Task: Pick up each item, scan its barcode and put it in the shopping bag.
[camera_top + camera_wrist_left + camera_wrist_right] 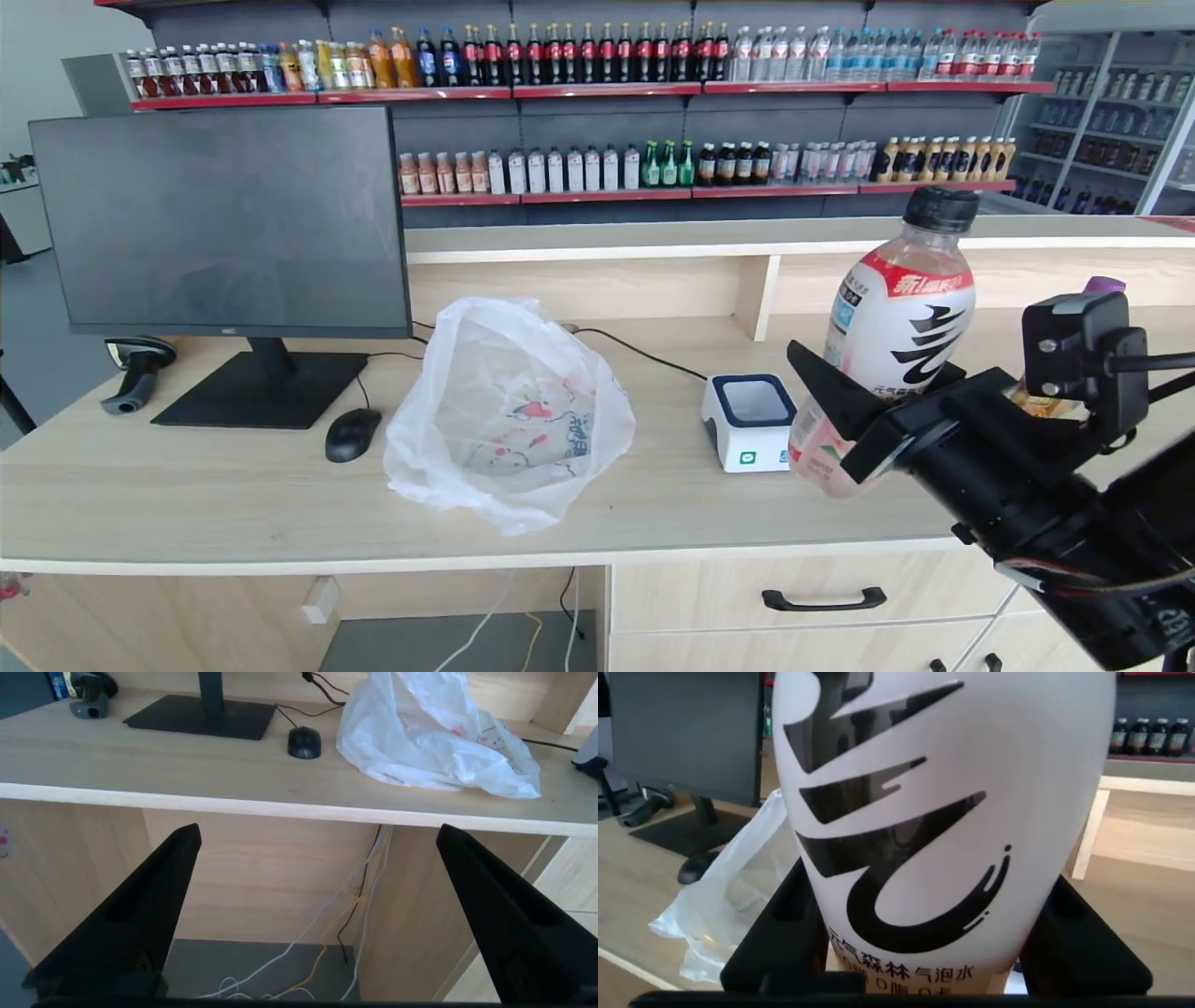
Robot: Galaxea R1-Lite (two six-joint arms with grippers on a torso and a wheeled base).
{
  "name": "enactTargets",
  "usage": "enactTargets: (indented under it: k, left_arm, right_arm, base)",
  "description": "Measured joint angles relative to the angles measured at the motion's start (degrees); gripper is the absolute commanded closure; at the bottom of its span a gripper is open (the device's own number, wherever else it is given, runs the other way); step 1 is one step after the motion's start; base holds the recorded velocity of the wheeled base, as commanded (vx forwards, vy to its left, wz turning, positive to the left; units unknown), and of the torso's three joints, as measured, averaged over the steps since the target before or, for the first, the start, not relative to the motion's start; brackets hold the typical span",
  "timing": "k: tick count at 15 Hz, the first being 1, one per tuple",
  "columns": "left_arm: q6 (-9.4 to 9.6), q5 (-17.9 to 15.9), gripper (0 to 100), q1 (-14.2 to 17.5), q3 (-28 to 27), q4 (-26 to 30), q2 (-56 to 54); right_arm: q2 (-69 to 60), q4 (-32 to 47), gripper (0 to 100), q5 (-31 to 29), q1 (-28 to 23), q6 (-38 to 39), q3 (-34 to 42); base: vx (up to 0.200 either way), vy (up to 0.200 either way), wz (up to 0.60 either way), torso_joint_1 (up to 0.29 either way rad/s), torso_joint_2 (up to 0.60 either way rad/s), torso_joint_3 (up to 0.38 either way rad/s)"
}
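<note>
We log black brush-stroke characters and a red printed banner on the bottle [898,322] label; two small icons on the scanner [747,431] front.

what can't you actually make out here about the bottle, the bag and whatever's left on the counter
- bottle barcode: not clear on the faces shown in the head or right wrist view; the right gripper covers its lower part.
- shopping bag contents: hidden by crumpled cloudy plastic in the head and left wrist views.
- purple-capped item: mostly hidden behind the right arm in the head view.
</note>
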Motion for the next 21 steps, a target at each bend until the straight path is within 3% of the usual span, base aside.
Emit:
enactTargets:
  k: [3,6,9,16,21]
  left_arm:
    - [-0.06,0.05,0,-0.07,0.0,0.11,0.0]
    - [-0.06,0.05,0,0.0,0.0,0.09,0.0]
    - [-0.09,0.06,0,0.0,0.0,0.09,0.0]
    - [-0.24,0.11,0,-0.05,0.0,0.17,0.0]
    - [0.02,0.05,0,-0.05,0.0,0.17,0.0]
  right_arm:
    - [1.72,0.05,100,9.24,-0.96,-7.06,-3.17]
    - [3.21,-0.09,100,23.86,-7.08,-17.36,-5.77]
    - [6.7,-0.09,100,34.77,-10.86,-30.82,-7.64]
    - [17.02,-0.06,100,38.08,-12.87,-48.69,-13.37]
    - [21.02,-0.13,100,45.34,-14.2,-56.39,-19.25]
  base:
    - [0.0,0.0,0.0,0.0,0.0,0.0]
    - [0.0,0.0,0.0,0.0,0.0,0.0]
    - [0.0,0.0,0.0,0.0,0.0,0.0]
    - [0.0,0.0,0.0,0.0,0.0,0.0]
    - [0.0,0.0,0.0,0.0,0.0,0.0]
